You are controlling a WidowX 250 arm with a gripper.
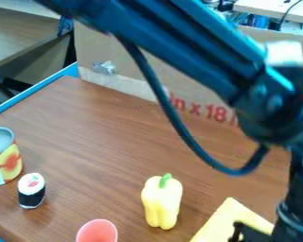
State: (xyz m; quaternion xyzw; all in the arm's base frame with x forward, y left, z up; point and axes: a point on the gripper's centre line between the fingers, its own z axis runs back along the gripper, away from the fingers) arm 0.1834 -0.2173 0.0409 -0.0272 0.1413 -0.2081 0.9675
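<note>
At near right the gripper, jaw state impossible to tell, is by a yellow sheet, with a yellow bell pepper, pink cup, sushi roll and peach can leftward.

On the table, a can is standing at left, a sushi piece sitting before it to the right. A cup is resting nearer the front, a pepper standing between it and a flat object at right. Cardboard is standing behind.
</note>
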